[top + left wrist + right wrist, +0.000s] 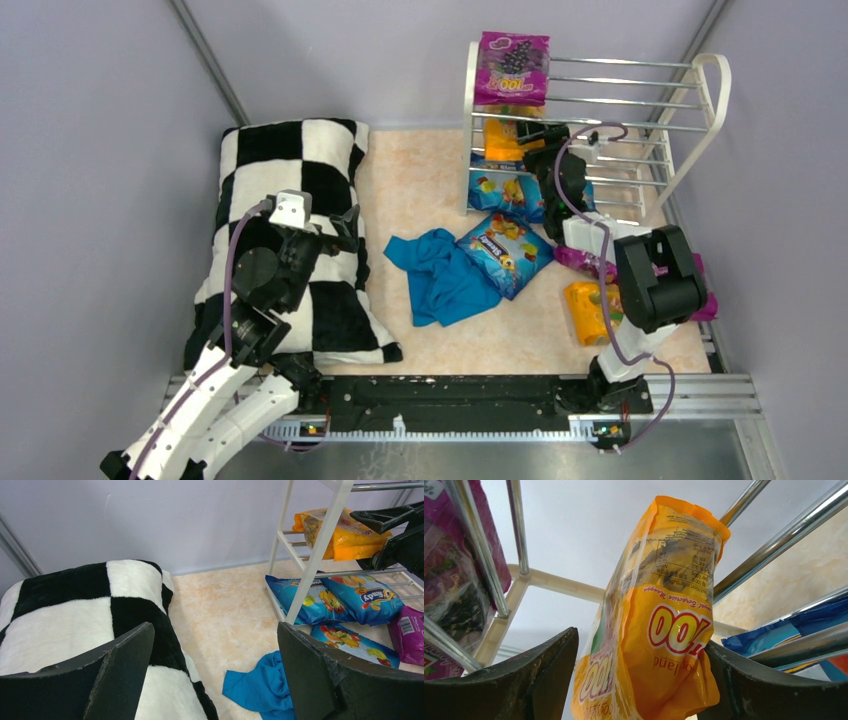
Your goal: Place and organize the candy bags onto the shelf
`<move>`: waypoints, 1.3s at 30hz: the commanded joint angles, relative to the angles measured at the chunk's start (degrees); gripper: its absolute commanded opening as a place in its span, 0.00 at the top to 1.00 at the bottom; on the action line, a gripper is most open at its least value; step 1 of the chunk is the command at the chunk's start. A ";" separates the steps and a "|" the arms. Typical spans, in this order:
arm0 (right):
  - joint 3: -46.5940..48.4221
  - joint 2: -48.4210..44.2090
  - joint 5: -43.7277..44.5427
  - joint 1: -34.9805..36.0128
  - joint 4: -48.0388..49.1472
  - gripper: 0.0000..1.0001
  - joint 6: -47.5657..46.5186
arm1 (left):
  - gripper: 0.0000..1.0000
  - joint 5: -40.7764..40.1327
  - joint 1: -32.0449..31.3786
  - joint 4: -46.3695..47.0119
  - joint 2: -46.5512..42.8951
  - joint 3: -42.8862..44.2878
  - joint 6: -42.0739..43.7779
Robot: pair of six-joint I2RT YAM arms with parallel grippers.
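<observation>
Left gripper (212,627) hangs over checkered pillow (300,160), jaws wide open, nothing held; parked aside, likely so right arm is given room. Mid floor: teal cloth (440,275) lies touching blue floor bag (505,250). Orange floor bag (580,315) and purple floor bag (575,262) are partly hidden under right arm, so judged hard to reach. Far: right gripper (639,637) is pushed into middle tier of shelf (712,90), jaws spread wide around orange shelf bag (664,605), bag not squeezed, rested on rods. Purple top bag (512,68) is laid on top tier, blue shelf bags (500,190) on bottom tier. Jaws are crowded by rods.

Checkered pillow (300,160) lies left; crumpled blue cloth (445,280) lies near it, seemingly apart.
</observation>
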 commanded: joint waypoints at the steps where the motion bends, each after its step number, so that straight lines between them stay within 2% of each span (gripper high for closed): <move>1: -1.19 -3.03 -5.61 0.86 -7.26 0.28 -0.47 | 0.01 0.25 -0.15 2.03 0.67 -0.36 -0.14; 3: -0.82 -3.62 -6.38 0.92 -7.54 0.38 -1.30 | 0.01 0.17 -0.06 2.03 0.82 -0.32 -0.14; 5: -0.12 -2.92 -7.30 1.02 -7.96 0.53 -1.62 | 0.01 0.35 -0.02 1.95 0.97 -0.32 -0.14; 9: 0.25 1.39 -16.38 1.10 2.79 0.66 -1.99 | 0.01 0.60 -0.02 1.88 1.37 -0.17 -0.14; 13: -0.80 4.86 -22.52 1.20 16.56 0.69 -4.72 | 0.01 0.24 -0.09 1.83 1.50 -0.27 -0.14; 17: -0.85 5.84 -26.13 1.21 20.59 0.69 -6.91 | 0.01 0.43 -0.05 1.86 1.76 -0.22 -0.14; 20: -2.49 3.93 -24.46 1.34 17.40 0.64 -8.17 | 0.01 0.59 -0.10 1.77 2.03 -0.22 -0.14; 24: -2.91 -1.06 -16.51 2.73 3.54 0.42 -11.93 | 0.01 0.68 -0.06 1.70 2.27 -0.24 -0.14; 28: -0.96 -5.09 -5.85 5.04 -10.17 0.28 -14.31 | 0.01 1.25 -0.09 1.53 2.89 0.06 -0.14; 32: 2.05 -6.41 -1.41 7.01 -19.43 0.25 -15.74 | 0.01 1.35 -0.06 1.51 2.96 0.03 -0.13; 39: 1.72 -10.81 0.70 7.43 -27.68 0.18 -15.51 | 0.01 1.49 -0.09 1.42 3.47 0.09 -0.14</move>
